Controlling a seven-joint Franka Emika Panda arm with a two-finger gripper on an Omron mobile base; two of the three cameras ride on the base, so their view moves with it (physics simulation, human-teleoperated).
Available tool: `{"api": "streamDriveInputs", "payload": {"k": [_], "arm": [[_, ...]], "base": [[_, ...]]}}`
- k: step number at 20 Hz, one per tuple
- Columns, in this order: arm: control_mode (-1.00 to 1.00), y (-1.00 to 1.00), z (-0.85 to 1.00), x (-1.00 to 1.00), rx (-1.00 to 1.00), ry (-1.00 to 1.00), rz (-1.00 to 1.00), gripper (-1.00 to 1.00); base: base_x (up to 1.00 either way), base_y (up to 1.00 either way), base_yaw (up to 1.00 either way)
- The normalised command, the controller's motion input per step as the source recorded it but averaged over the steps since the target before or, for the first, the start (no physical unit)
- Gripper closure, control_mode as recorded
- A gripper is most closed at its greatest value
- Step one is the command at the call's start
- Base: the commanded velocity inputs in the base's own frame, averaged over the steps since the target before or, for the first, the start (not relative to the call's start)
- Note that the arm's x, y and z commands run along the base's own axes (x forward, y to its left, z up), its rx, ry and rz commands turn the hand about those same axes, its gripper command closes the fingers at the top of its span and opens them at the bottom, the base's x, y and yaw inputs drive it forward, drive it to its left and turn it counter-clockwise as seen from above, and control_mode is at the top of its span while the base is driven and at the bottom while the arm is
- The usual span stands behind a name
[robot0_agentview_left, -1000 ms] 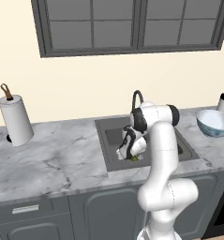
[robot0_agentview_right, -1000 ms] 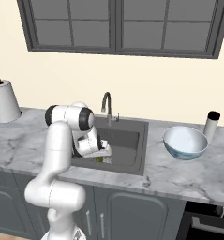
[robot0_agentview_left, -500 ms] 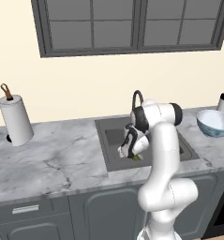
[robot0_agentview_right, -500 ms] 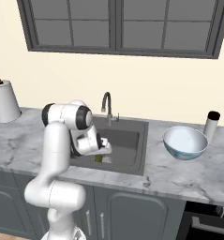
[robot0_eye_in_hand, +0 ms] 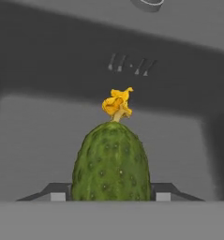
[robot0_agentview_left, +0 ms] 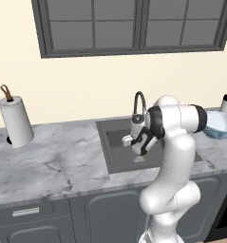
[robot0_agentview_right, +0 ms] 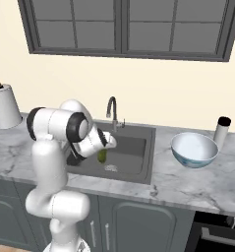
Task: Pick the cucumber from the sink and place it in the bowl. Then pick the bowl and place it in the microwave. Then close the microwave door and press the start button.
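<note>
pinched between the gripper (robot0_agentview_right: pixel 102 155) jaws, the cucumber (robot0_eye_in_hand: pixel 111 161) is held just above the sink (robot0_agentview_right: pixel 138 158) floor, near its front edge; a shallow grip could let it slip on the way to the bowl (robot0_agentview_right: pixel 194 149).

A paper towel roll (robot0_agentview_left: pixel 15 121) on a dark holder is seen upright on the marble counter (robot0_agentview_left: pixel 53 166) at far left, a dark-capped white canister (robot0_agentview_right: pixel 220 132) is stood near the wall, under the grey-framed window (robot0_agentview_right: pixel 124 27).
</note>
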Motion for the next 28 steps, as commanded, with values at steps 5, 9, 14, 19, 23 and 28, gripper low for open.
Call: {"api": "streamDriveInputs", "payload": {"k": [5,9,14,19,23,28], "arm": [[-1.00,0.12,1.00,-0.30,0.00,-0.11,0.01,1.00],[-1.00,-0.13,1.00,-0.69,0.01,0.00,-0.05,1.00],[-1.00,-0.47,1.00,-0.94,0.07,0.02,-0.15,1.00],[-1.00,-0.62,1.00,-0.68,0.06,0.01,-0.15,1.00],[-1.00,-0.95,1.00,-0.36,0.09,0.00,-0.14,1.00],[-1.00,-1.00,0.90,-0.06,0.09,-0.01,-0.10,1.00]], "base": [[0.00,0.00,0.00],[0.00,0.00,0.00],[0.00,0.00,0.00],[0.00,0.00,0.00],[0.00,0.00,0.00],[0.00,0.00,0.00]]}}
